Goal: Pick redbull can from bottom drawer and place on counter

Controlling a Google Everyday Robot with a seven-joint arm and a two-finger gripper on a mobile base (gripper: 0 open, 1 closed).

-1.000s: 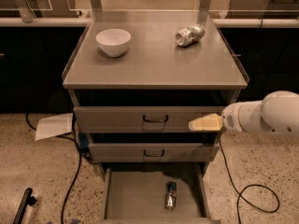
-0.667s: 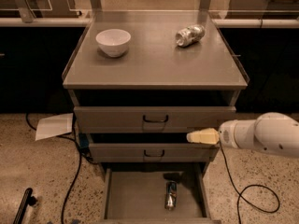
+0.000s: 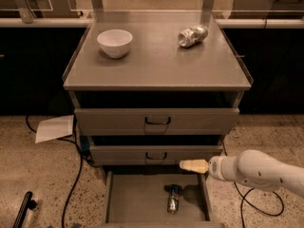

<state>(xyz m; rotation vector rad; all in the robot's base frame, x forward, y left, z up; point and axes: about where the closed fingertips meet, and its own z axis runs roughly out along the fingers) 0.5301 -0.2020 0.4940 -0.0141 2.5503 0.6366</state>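
The tool (image 3: 192, 166) hangs above the open bottom drawer (image 3: 128, 198), holding nothing; how far open it is I cannot tell. The redbull can (image 3: 173, 199) lies below it, slightly left, seemingly on its side. Lower straight, closing across the can's width.

My jaws, matt cream plastic, hang above the right side of the bottom drawer (image 3: 133, 198), which is matt grey metal. The redbull can (image 3: 173, 199) has shiny metal. The counter (image 3: 156, 65) surface is smooth matt grey, and the bowl (image 3: 115, 42) is glossy white.
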